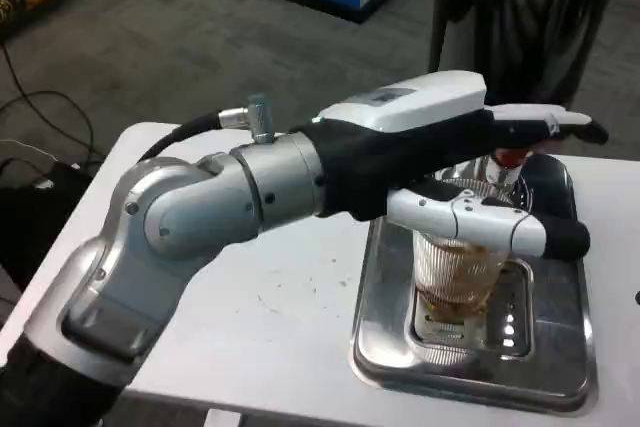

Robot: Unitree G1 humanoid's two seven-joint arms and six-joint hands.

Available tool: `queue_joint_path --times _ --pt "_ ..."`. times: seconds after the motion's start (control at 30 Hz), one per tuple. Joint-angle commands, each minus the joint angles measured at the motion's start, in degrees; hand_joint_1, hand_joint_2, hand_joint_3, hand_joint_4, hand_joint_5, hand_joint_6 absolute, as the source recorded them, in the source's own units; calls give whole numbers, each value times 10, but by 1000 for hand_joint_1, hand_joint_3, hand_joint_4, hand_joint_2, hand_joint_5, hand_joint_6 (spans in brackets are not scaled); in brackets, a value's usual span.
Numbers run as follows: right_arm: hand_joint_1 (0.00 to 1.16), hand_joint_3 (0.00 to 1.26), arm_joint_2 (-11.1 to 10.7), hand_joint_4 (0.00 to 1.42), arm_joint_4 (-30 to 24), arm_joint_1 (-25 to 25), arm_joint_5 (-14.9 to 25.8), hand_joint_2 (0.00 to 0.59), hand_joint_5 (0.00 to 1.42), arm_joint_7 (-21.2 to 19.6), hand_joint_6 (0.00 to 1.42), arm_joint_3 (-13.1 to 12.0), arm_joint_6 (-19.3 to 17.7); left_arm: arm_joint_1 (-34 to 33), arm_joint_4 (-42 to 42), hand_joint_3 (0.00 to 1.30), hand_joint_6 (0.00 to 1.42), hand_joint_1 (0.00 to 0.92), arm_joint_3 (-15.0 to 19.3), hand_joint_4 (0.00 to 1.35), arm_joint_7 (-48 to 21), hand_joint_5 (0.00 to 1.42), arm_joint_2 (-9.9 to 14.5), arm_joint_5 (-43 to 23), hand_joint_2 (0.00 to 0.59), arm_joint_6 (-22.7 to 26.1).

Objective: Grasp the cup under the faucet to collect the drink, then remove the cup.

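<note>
A clear ribbed cup [458, 277] stands on the grate of a steel drip tray [385, 347] at the right, with a little brown drink and stains inside. The red-tipped faucet [510, 157] sits just above its rim. My left arm reaches across from the left. My left hand [450, 162] holds the cup near its top: one finger [480, 219] lies across the near side and the other fingers [545, 127] stretch past the far side. The hand hides the cup's rim.
The tray sits at the right end of the white table [270, 317], whose near edge runs along the bottom of the picture. A dark machine body [550, 182] stands behind the cup. Cables lie on the floor at far left.
</note>
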Motion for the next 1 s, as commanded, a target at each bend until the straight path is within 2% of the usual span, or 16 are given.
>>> queue_joint_path --times 0.03,0.1,0.13,0.17,0.23,0.3,0.43,0.63,0.8,1.0 --pt "297 158 3 135 -8 0 11 454 158 -9 0 0 2 32 11 147 90 0 -34 42 -43 124 16 21 81 7" --pt "359 55 7 80 -6 1 16 416 172 -13 10 0 -2 33 11 147 90 0 -33 42 -43 124 17 21 81 7" --pt "390 37 15 68 -1 2 25 407 172 -17 15 0 -18 33 10 147 90 0 -33 42 -43 124 17 21 81 6" --pt "467 7 24 46 5 3 37 360 173 -21 40 -1 -35 33 10 147 90 0 -33 42 -43 124 17 22 82 6" --pt "565 0 33 7 17 4 57 296 154 -25 71 0 -60 34 9 147 90 0 -32 42 -43 124 17 21 83 6" --pt "605 0 37 0 31 3 66 269 134 -27 65 7 -76 35 8 146 90 0 -32 42 -43 124 18 22 84 6" --pt "613 0 43 0 58 -2 65 257 117 -40 64 37 -93 35 6 145 90 0 -30 42 -45 124 20 22 85 6" --pt "615 0 51 0 78 -13 50 251 112 -65 63 81 -89 33 5 144 90 0 -30 42 -44 117 22 23 87 5" --pt "620 0 66 0 95 -31 27 246 105 -100 63 123 -81 31 1 144 90 0 -30 42 -43 114 23 23 89 6" --pt "623 0 82 0 116 -53 7 244 101 -135 63 160 -82 31 -5 144 90 0 -26 42 -44 113 30 22 89 8"
